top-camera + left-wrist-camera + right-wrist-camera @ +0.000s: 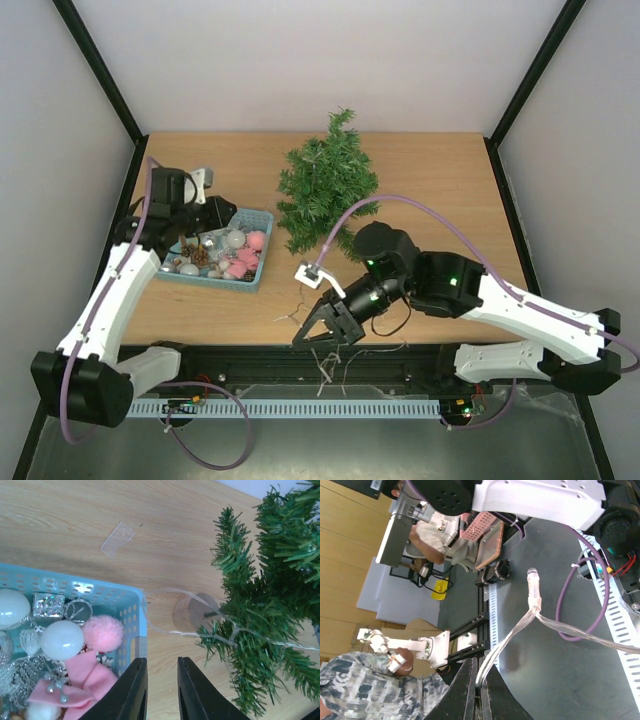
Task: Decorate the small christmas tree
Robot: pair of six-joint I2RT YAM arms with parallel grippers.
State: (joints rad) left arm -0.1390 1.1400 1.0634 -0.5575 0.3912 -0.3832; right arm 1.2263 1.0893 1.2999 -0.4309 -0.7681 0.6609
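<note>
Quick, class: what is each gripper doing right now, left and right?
Left gripper: fingers slightly apart, holding nothing.
Right gripper: shut on the light string.

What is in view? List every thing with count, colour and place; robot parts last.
table: one, light wood, under everything
small christmas tree: one, dark green, back centre of the table
basket: one, teal, left of the tree, full of ornaments
white balls: at least two, in the basket
pompom: one, pink, in the basket
light string: one, clear, runs across the tree
plastic scrap: one, clear, on the table
left pincer: slightly open, empty, by the basket's corner
right pincer: shut on the light string
</note>
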